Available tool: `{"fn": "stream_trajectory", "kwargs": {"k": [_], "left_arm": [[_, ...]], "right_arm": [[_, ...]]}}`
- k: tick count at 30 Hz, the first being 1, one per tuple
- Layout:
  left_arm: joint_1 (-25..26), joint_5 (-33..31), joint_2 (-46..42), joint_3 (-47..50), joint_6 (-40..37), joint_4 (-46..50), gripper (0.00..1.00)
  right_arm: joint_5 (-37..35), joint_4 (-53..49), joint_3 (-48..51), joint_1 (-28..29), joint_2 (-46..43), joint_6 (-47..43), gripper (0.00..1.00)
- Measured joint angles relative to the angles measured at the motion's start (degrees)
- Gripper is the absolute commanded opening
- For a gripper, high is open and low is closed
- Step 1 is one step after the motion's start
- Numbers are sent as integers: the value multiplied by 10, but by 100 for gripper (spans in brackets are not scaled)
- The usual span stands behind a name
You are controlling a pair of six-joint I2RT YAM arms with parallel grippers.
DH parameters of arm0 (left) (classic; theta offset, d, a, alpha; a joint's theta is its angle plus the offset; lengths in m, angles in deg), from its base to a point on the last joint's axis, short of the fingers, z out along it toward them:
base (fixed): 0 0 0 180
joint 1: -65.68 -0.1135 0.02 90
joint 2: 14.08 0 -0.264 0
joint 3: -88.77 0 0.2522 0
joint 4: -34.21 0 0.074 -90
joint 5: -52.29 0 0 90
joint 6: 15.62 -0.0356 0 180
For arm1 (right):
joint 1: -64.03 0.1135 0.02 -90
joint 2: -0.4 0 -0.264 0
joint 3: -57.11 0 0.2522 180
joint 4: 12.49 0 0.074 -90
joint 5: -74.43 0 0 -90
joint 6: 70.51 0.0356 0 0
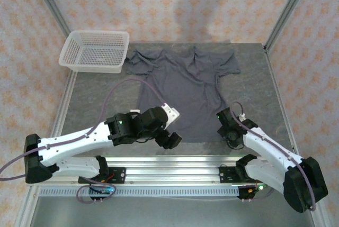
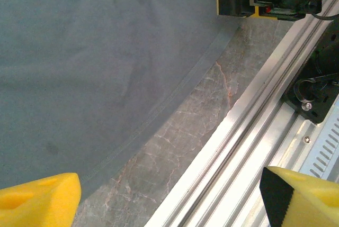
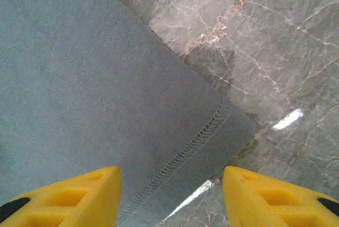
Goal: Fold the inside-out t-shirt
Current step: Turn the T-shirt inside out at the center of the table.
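White basket [image 1: 95, 51] at the far-left corner of your worktop [image 1: 259, 79], and the inside-out t-shirt [image 1: 183, 87] lies spread flat just beside it. Your left gripper [image 2: 175, 200] hangs by the near hem, jaws spread wide, nothing in them. Your right gripper [image 3: 169, 195] is over the hem's right corner, jaws spread too.
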Motion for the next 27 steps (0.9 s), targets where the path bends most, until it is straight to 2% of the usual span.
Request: {"fn": "stream_trajectory", "kwargs": {"k": [5, 10, 14, 18, 25, 27], "left_arm": [[0, 0, -1, 1, 0, -10, 89], [0, -9, -1, 1, 0, -11, 89], [0, -18, -1, 1, 0, -11, 89], [0, -30, -10, 9, 0, -11, 89], [0, -40, -16, 16, 0, -11, 89], [0, -43, -16, 16, 1, -11, 89]], "right_arm": [[-1, 2, 3, 0, 14, 13, 61], [0, 3, 3, 0, 39, 25, 60], [2, 14, 6, 0, 51, 38, 44], [-1, 17, 6, 0, 37, 42, 32], [-18, 13, 6, 0, -10, 36, 1], [-18, 13, 6, 0, -17, 29, 0]]}}
